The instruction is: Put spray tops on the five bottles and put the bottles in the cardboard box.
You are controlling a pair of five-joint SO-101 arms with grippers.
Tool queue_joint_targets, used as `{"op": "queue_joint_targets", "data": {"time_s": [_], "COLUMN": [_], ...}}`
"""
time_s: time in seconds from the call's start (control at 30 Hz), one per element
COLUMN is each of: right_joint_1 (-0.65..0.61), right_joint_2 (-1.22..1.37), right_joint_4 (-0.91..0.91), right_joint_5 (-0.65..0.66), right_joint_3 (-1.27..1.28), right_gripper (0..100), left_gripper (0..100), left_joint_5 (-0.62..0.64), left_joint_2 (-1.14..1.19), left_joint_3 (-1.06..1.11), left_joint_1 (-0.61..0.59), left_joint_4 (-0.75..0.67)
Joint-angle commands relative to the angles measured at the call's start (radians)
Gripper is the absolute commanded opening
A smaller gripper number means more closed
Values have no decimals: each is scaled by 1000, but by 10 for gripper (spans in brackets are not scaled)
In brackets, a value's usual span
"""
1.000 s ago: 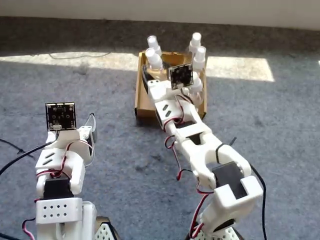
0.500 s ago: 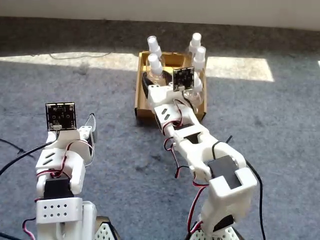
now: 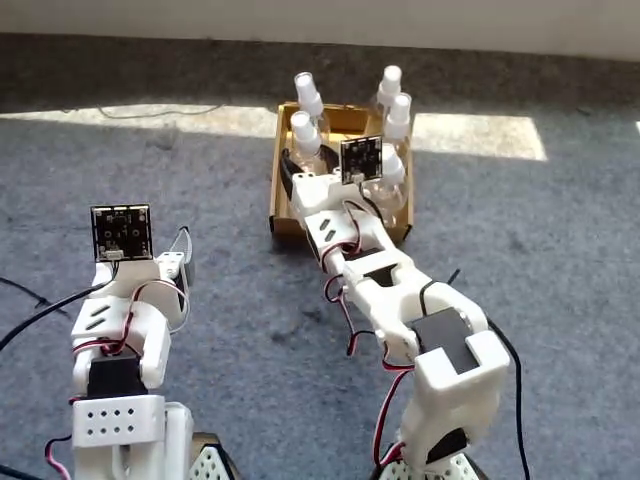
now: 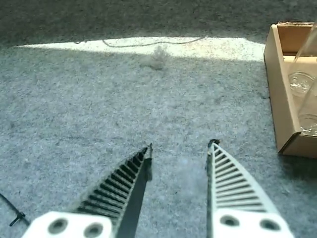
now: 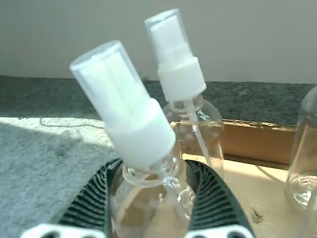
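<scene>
Lower left of the high view: left arm (image 3: 120,330) folded back. L gripper (image 4: 179,148) hangs over grey carpet (image 4: 99,99), jaws spread, nothing btwn them. Right arm (image 3: 400,290) runs from lower right up to frame centre. R gripper (image 5: 153,166) pinches a tilted spray bottle (image 5: 143,193) at the shoulder, one jaw on each side, w/ white spray top (image 5: 126,104) on. Bottle is within the cardboard box (image 3: 276,195), upper centre, in its left half; can't tell if the base touches. Behind it stands a 2nd capped bottle (image 5: 193,124), upright. Three more capped bottles (image 3: 398,115) stand along the box's right side. Sunlit strip (image 3: 480,135) beyond.
</scene>
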Motion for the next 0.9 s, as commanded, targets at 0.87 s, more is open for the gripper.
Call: {"op": "queue_joint_targets", "data": {"time_s": [0.87], "right_joint_1": [-15], "right_joint_2": [-13], "right_joint_4": [-22], "right_joint_5": [95], "right_joint_3": [-48], "right_gripper": [180], "left_gripper": [178], "left_joint_5": [3], "left_joint_2": [-16], "left_joint_3": [8], "left_joint_1": [-1], "left_joint_4": [-21]}}
